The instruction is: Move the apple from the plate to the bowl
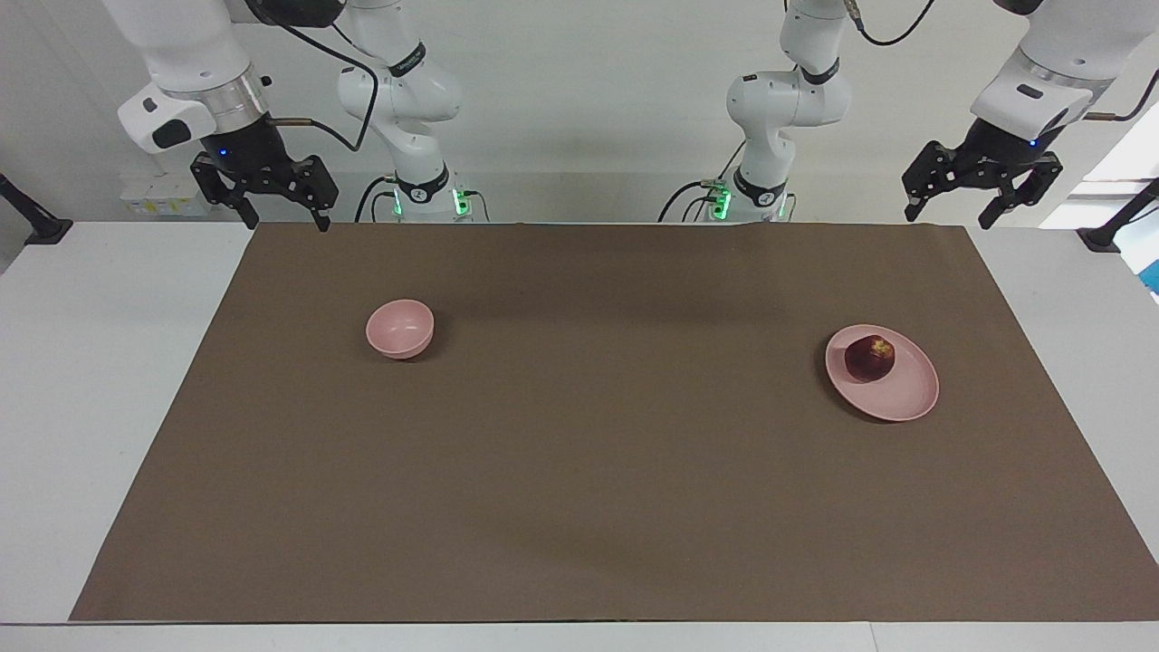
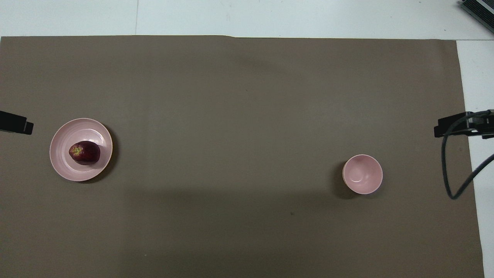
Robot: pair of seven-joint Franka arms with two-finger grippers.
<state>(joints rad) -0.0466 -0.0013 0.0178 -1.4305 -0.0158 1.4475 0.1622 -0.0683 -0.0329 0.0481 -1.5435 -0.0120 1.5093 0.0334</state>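
A dark-red apple (image 1: 869, 358) (image 2: 85, 153) lies on the pale-pink plate (image 1: 910, 394) (image 2: 63, 139) toward the left arm's end of the table. The small pink bowl (image 1: 398, 342) (image 2: 362, 174) stands empty toward the right arm's end, a little nearer to the robots than the plate. My left gripper (image 1: 949, 217) hangs open and empty high over the mat at its own end, well apart from the plate. The right gripper (image 1: 285, 222) hangs open and empty over the mat at its own end. Both arms wait.
A brown mat (image 1: 579, 453) (image 2: 247, 116) covers most of the white table (image 1: 90, 407). A black cable (image 2: 447, 170) loops down from the right arm over the mat's edge. Black stands (image 1: 36, 222) sit at both ends of the table.
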